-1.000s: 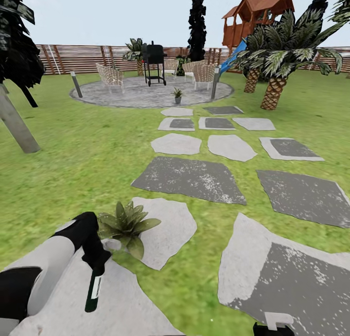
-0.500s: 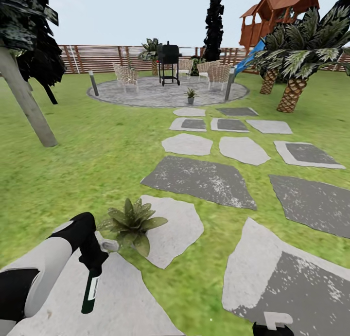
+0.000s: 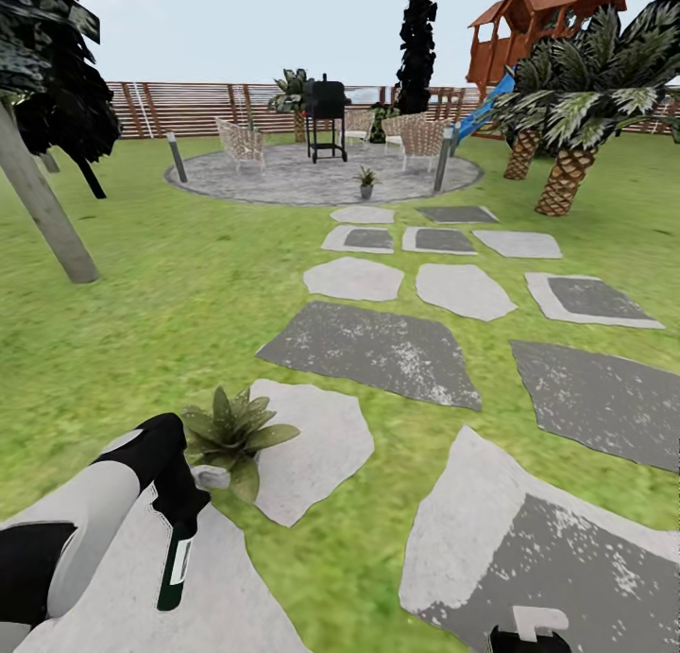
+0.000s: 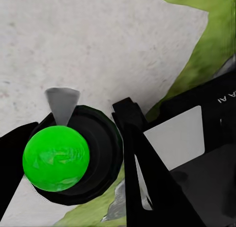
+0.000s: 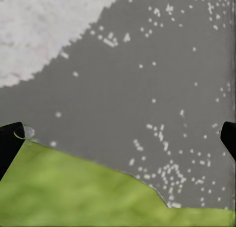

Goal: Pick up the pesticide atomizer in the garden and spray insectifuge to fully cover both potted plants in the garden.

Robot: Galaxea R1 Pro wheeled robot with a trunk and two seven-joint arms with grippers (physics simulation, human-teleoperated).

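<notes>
At near left, the pesticide atomizer (image 3: 177, 563) is pinched between the fingers of the left gripper (image 3: 181, 521), hanging over a pale stepping stone (image 3: 316, 450); just right of it, one potted plant (image 3: 229, 436) is seen on the grass beside that stone; the second potted plant (image 3: 365, 181) stands far off on the paved patch (image 3: 283, 182); at near right, the right gripper (image 5: 118, 138) is held with fingers spread wide over a grey stone (image 5: 157, 89) and grass.

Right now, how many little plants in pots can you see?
2. One potted plant sits right by the left gripper; the other potted plant stands far off on the round paved patch. More may be hidden.
</notes>
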